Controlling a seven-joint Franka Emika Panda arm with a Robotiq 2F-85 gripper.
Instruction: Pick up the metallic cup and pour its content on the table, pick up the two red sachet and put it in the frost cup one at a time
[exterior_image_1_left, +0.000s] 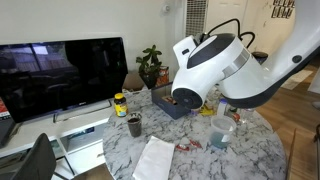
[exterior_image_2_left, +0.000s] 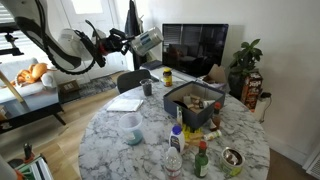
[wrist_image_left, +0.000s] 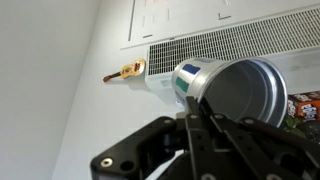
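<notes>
I see a large black flat-screen television (exterior_image_1_left: 60, 75) against a plain white wall (exterior_image_1_left: 80, 20). Leafy green potted plant (exterior_image_1_left: 150, 65) beside it. Brown wooden floor (exterior_image_1_left: 295, 120).

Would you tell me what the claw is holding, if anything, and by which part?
The claw holds the metallic cup, tipped on its side and gripped, as far as the wrist view shows, at the wall near its rim.

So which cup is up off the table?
The short silvery metal cup, gripped in the tool; the small dark cup and pale frosted plastic cup stand on the white marble table.
</notes>
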